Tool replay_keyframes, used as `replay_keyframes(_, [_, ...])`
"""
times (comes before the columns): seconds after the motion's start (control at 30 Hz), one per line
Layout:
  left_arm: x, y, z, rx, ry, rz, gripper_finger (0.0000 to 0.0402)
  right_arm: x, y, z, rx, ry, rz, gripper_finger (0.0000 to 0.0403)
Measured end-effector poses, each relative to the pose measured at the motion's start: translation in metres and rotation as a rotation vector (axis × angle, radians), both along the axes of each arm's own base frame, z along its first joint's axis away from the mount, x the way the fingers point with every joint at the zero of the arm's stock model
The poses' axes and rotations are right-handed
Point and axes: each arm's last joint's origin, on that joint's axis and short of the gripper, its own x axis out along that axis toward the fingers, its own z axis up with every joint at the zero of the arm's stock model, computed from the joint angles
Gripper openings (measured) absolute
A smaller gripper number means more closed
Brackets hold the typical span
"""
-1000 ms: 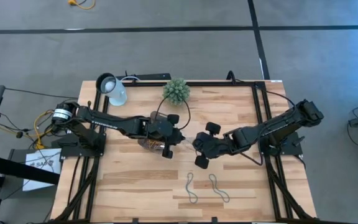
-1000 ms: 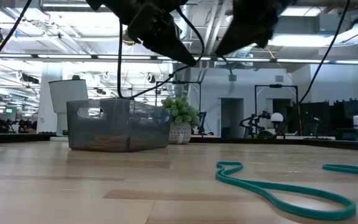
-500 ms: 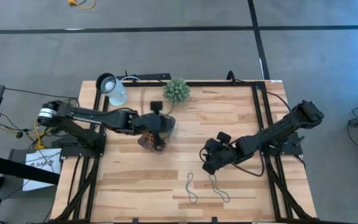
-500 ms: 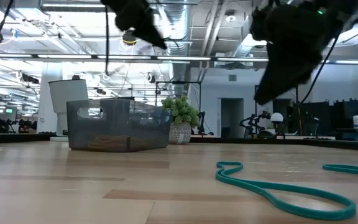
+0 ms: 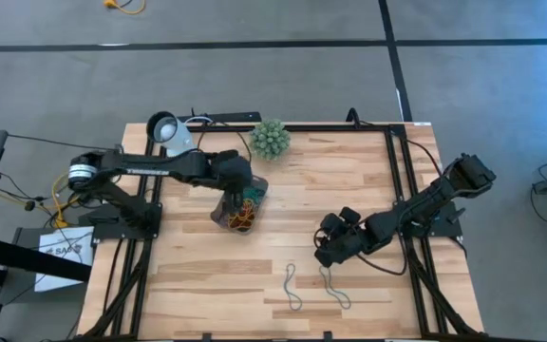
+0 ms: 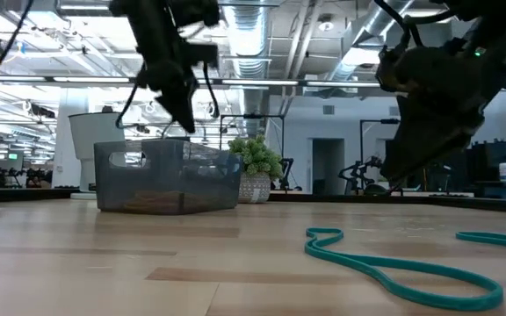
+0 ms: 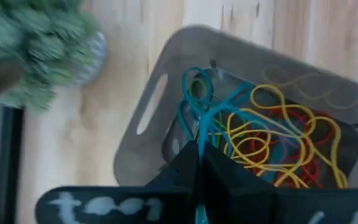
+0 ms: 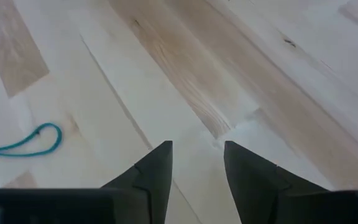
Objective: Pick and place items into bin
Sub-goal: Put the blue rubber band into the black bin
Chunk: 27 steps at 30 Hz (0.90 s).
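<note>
The dark translucent bin (image 5: 218, 217) sits left of the table's middle and holds a tangle of yellow, red and green loops (image 7: 278, 140). My left gripper (image 7: 199, 154) hangs over it, above the rim in the low view (image 6: 183, 98), and is shut on a teal loop (image 7: 194, 93). Two more teal loops (image 5: 292, 285) (image 5: 334, 288) lie flat near the front edge. My right gripper (image 5: 323, 255) hovers just above and behind them, open (image 8: 197, 163) with nothing between its fingers. One loop's end (image 8: 23, 146) shows in the right wrist view. My left gripper pinches the teal loop's strands (image 7: 199, 134) between its two fingertips, coming from above and pointing down. The loop hangs slack below the fingers, over the pile of loops in the bin; whether its lower end rests on the pile, I cannot tell.
A spiky green plant ball (image 5: 269, 139) and a white lamp head (image 5: 171, 135) stand at the far edge behind the bin. Bare wood (image 5: 198, 275) lies at the near left and between the bin and the right gripper.
The two grippers met tip to tip right of the bin a second ago. My left gripper has since swung toward the far left and now stands over the bin with the teal loop. My right gripper has drawn back toward the near right and come down toward the two loops.
</note>
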Motion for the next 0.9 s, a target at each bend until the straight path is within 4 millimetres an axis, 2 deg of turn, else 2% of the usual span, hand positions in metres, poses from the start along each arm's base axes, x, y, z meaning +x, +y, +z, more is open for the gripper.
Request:
replay_keyframes(0.23, [0.012,0.019,-0.028,-0.131,0.058,0.014,0.0008,-0.003,-0.002,-0.006,-0.004,-0.003,0.008,0.0141])
replay_keyframes(0.4, [0.014,0.019,-0.033,-0.139,0.077,0.001,0.0035,-0.005,-0.003,-0.008,-0.009,0.005,0.011,0.0141])
replay_keyframes(0.7, [0.016,0.015,-0.032,-0.176,0.046,0.083,0.0098,-0.007,0.003,-0.008,0.005,-0.011,0.008,0.0141])
replay_keyframes(0.8, [0.021,0.008,-0.02,-0.224,-0.016,0.155,0.0105,-0.008,0.005,-0.008,0.034,-0.02,-0.019,0.0141])
replay_keyframes(0.9, [0.031,-0.007,-0.003,-0.236,-0.073,0.102,0.0104,-0.009,0.007,-0.008,0.043,-0.023,-0.016,0.0141])
